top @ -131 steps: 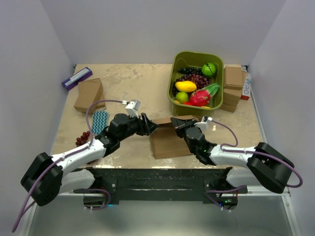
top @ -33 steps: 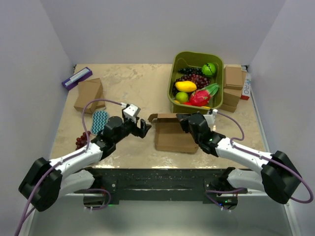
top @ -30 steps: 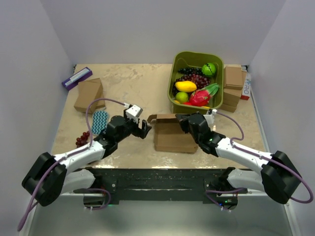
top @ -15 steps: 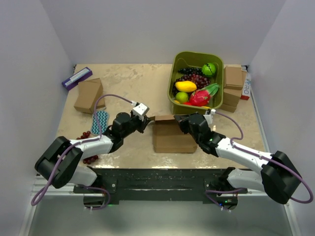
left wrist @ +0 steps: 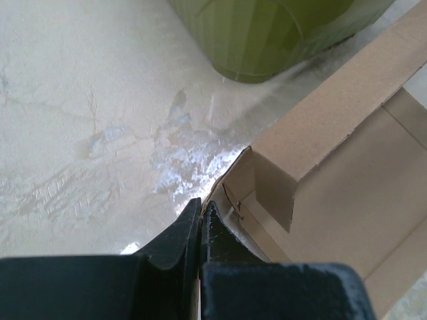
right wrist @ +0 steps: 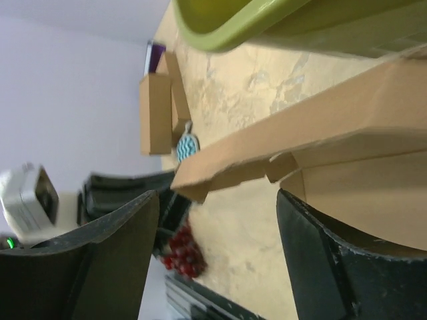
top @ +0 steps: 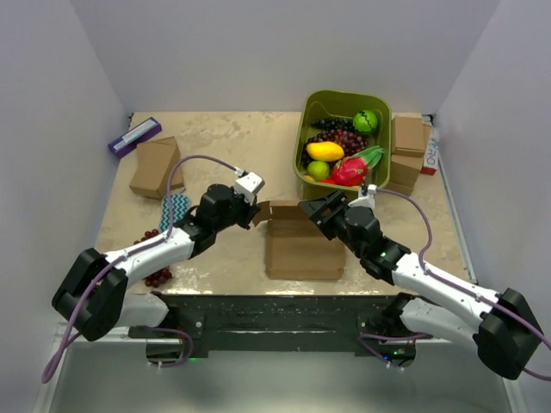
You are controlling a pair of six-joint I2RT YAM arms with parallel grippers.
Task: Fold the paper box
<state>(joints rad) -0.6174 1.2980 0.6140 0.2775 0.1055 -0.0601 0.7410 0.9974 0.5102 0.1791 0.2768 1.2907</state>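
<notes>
The paper box (top: pixel 301 249) lies flat and open near the table's front middle, a thin brown cardboard mailer with low raised walls. My left gripper (top: pixel 258 212) is at its far-left corner. In the left wrist view the left gripper (left wrist: pixel 201 203) is shut on the thin edge of the paper box (left wrist: pixel 347 180) where the side flap meets the far wall. My right gripper (top: pixel 312 209) hovers open near the middle of the far wall. In the right wrist view the right gripper (right wrist: pixel 217 195) has wide-apart fingers, with nothing between them. The paper box (right wrist: pixel 373 180) shows its far wall ahead of them.
A green bin (top: pixel 303 129) of fruit stands just beyond the box, also the green bin (left wrist: pixel 267 33) close ahead. Small brown boxes (top: pixel 409 138) are stacked at back right. Another brown box (top: pixel 155 165), a purple box (top: pixel 133 136), a teal cloth (top: pixel 175 211) and red grapes (top: pixel 148 241) lie at left.
My left gripper moved to the box's far-left corner and shut on its edge. My right gripper let go of the far wall near its middle and opened. The box slid slightly nearer.
</notes>
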